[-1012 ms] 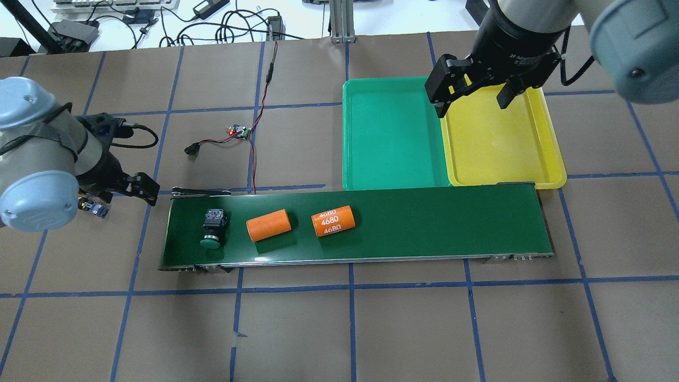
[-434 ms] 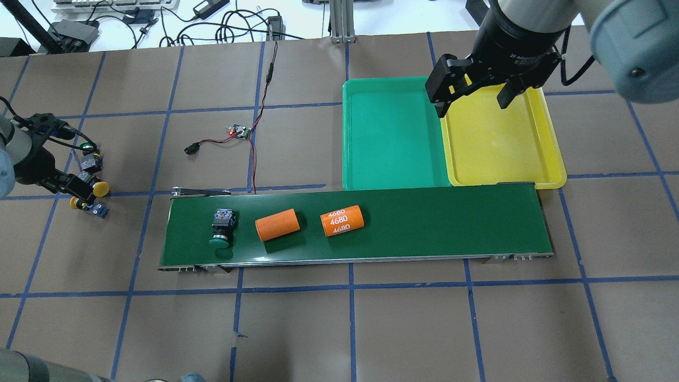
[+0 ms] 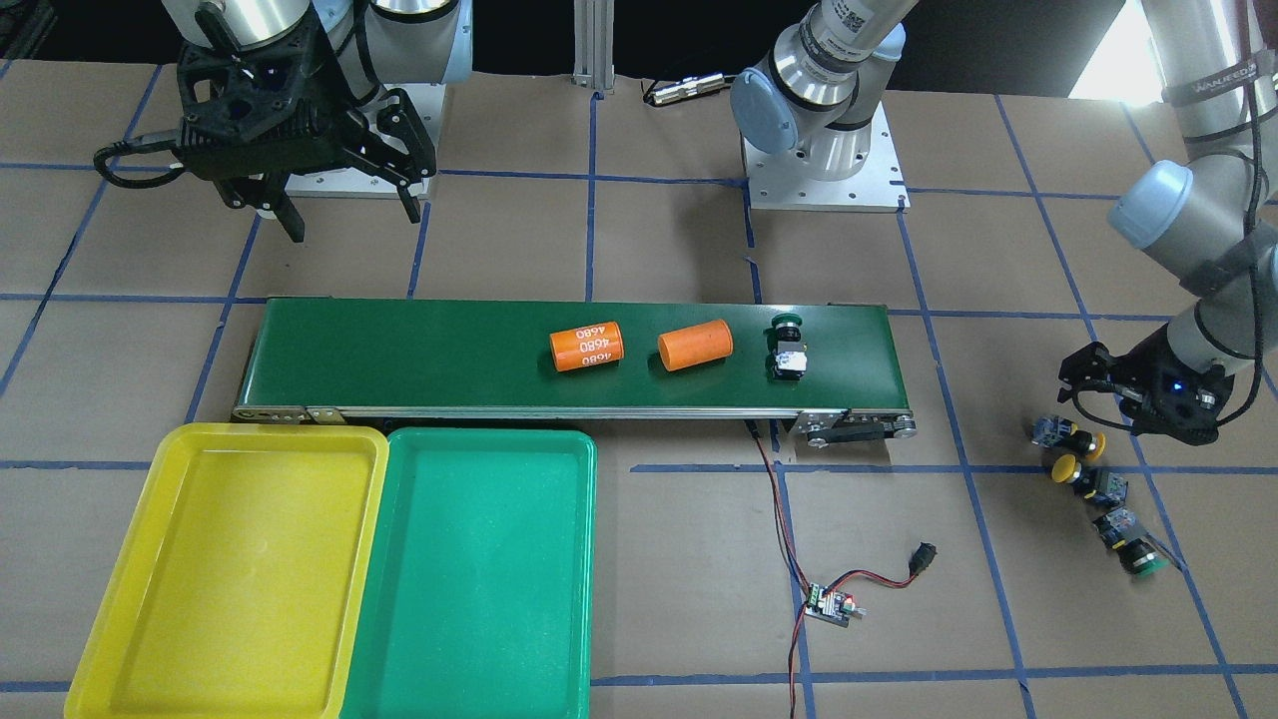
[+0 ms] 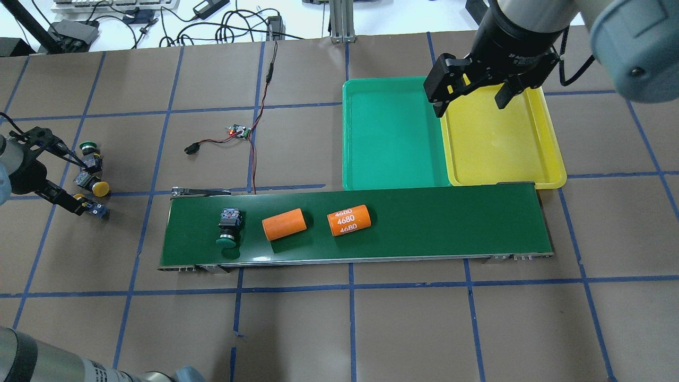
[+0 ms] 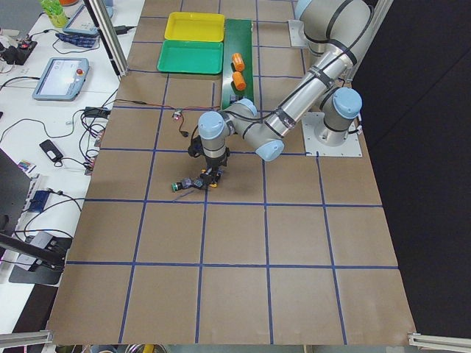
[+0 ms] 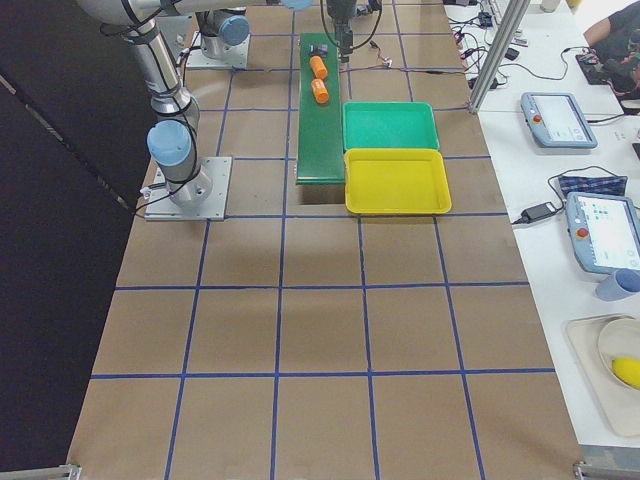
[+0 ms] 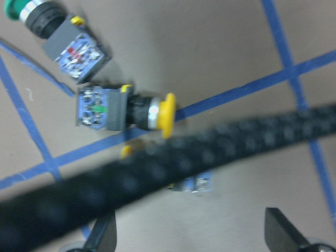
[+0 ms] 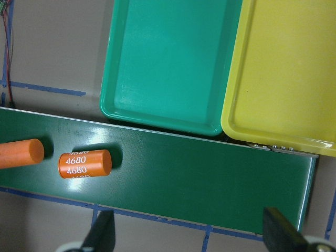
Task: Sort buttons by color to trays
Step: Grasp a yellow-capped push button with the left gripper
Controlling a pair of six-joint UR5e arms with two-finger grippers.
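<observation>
On the belt with one button, a cylinder reads "4680".

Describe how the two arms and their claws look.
Both arms are silver tubes with pale blue-grey round joint caps. The left arm carries a black cable held by a lettered strap. The right arm ends in a black wrist with white lettering. The left claw and right claw are black, each with two fingers. A small blue light glows by the left one.
</observation>
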